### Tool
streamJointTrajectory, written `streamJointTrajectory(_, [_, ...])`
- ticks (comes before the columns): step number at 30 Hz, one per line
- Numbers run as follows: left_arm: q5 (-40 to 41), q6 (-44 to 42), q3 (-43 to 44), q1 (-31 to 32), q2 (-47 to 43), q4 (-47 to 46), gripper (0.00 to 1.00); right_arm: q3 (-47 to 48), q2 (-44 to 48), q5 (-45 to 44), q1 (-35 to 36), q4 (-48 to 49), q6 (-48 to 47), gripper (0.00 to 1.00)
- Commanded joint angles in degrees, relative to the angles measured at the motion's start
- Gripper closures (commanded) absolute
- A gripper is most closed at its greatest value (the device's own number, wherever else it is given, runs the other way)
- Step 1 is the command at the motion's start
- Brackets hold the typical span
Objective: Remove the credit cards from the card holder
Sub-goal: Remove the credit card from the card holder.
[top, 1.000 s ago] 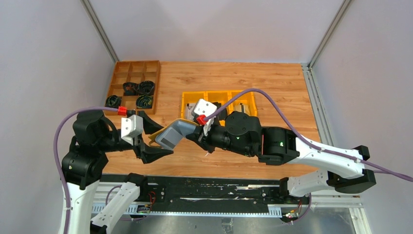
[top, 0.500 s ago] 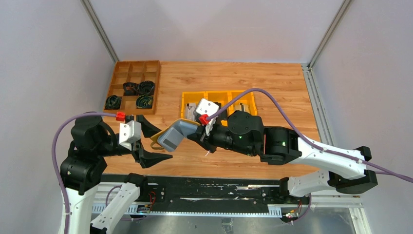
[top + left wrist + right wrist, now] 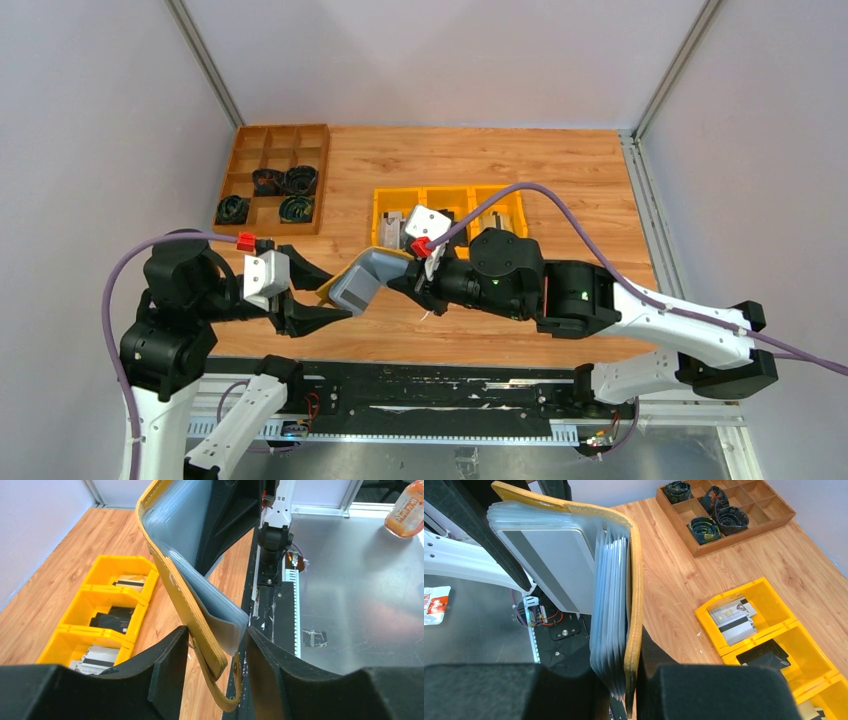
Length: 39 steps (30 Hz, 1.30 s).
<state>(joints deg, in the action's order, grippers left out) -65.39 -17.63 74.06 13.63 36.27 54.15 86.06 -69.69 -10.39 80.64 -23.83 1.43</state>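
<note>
Wallet (image 3: 357, 285) hangs open, one end pinched by the right claw (image 3: 624, 676). The left claw (image 3: 215, 636) straddles the other end; whether it grips is unclear.

Landmark: card holder (image 3: 358, 285), aloft over near side of table (image 3: 560, 170). Left gripper (image 3: 335, 293) just left, right gripper (image 3: 616, 675) just right. Bin row (image 3: 447, 189) behind, credit cards (image 3: 731, 617) inside. Compartment tray (image 3: 325, 170) behind-left, well apart.

I see my left arm (image 3: 178, 295) folded at near left, left gripper (image 3: 342, 296) pointing right, fingers straddling the card holder (image 3: 358, 287), grip unclear, right arm (image 3: 585, 298) stretched leftward, right gripper (image 3: 408, 280) clamped on it
</note>
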Motion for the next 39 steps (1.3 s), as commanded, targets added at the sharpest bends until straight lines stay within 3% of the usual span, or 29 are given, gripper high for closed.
streamJointTrajectory(1, [-0.44,-1.36,1.28,0.00,0.20,1.42,0.49,-0.27,2.23,0.63,-0.84,2.03,0.06,1.00])
streamJointTrajectory(9, [-0.39,-1.53,1.45,0.00,0.31,1.48,0.51,-0.54,2.56,1.99,-0.97,2.00,0.13,1.00])
streamJointTrajectory(24, [7.21,-4.31,3.38,0.00,1.07,1.67,0.67,-1.37,2.53,7.04,-1.01,3.24,-0.63,1.00])
streamJointTrajectory(39, [0.23,-0.96,2.91,0.06,0.20,1.58,0.63,-2.47,4.37,9.08,-4.38,3.19,0.44,1.00])
